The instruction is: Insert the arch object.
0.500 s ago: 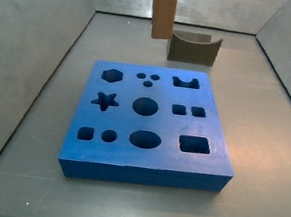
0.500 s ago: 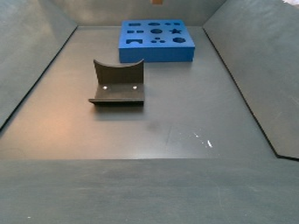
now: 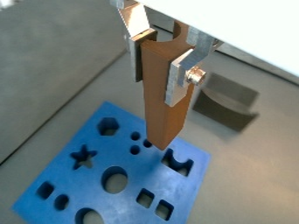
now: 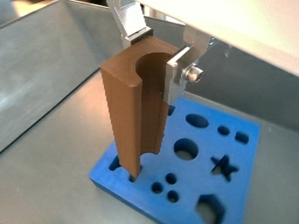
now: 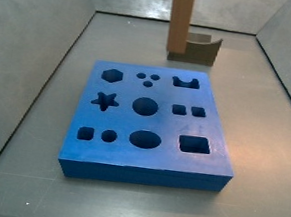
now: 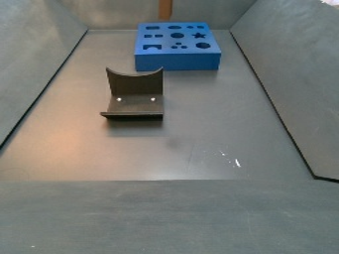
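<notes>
My gripper (image 3: 160,66) is shut on the arch object (image 3: 163,114), a tall orange-brown post with a half-round groove down one face; both show in both wrist views, gripper (image 4: 156,57) and post (image 4: 131,114). The post hangs upright above the blue board (image 5: 116,152). In a wrist view its lower end is over the board's far edge, next to the arch-shaped hole (image 3: 179,162). In a side view the post (image 5: 181,19) is in line with the arch hole (image 5: 185,82) at the board's back right. The gripper itself is above that frame.
The dark fixture (image 6: 133,91) stands on the floor apart from the board (image 6: 199,62); it also shows behind the post (image 5: 200,49) and in a wrist view (image 3: 228,101). Grey walls enclose the floor. The board has several other shaped holes.
In a side view the post has moved to the right and now stands in front of the fixture. The board and fixture have not moved.
</notes>
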You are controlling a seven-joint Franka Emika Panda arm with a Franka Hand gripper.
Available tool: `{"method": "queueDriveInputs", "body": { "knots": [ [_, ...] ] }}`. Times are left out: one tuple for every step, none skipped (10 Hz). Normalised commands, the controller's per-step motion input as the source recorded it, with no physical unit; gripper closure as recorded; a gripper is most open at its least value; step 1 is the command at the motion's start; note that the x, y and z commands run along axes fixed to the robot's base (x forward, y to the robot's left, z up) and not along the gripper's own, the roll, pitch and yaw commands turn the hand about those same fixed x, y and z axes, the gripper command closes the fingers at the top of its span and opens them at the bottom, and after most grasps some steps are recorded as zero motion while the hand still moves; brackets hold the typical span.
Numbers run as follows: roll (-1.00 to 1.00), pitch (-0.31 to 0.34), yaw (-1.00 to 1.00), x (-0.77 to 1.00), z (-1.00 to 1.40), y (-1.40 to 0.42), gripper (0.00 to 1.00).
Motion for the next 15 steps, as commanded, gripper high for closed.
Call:
{"method": "queueDriveInputs", "body": {
  "knots": [
    [0.00,0.000,-0.91,0.26,-0.34,0.13,1.00],
    [0.00,0.000,-1.00,0.08,-0.31,0.03,1.00],
    [0.01,-0.003,-1.00,0.00,-0.27,0.00,1.00],
    [0.01,-0.001,-1.00,0.00,-0.27,0.00,1.00],
    [0.01,0.000,-1.00,0.00,-0.26,0.00,1.00],
    [0.01,0.000,-1.00,0.00,-0.25,0.00,1.00],
    [0.01,0.000,-1.00,0.00,-0.25,0.00,1.00],
    [0.01,0.000,-1.00,0.00,-0.24,0.00,1.00],
    [0.02,0.000,-0.91,0.19,-0.25,0.00,1.00],
    [0.02,0.000,-0.92,0.17,-0.25,0.00,1.00],
    [0.06,-0.003,-1.00,0.07,-0.23,0.01,1.00],
    [0.04,-0.001,-1.00,0.02,-0.17,0.00,1.00],
    [0.04,-0.003,-1.00,0.01,-0.15,0.00,1.00],
    [0.05,-0.003,-1.00,0.00,-0.15,0.00,1.00],
    [0.06,-0.003,-1.00,0.00,-0.14,0.00,1.00]
  ]
}}
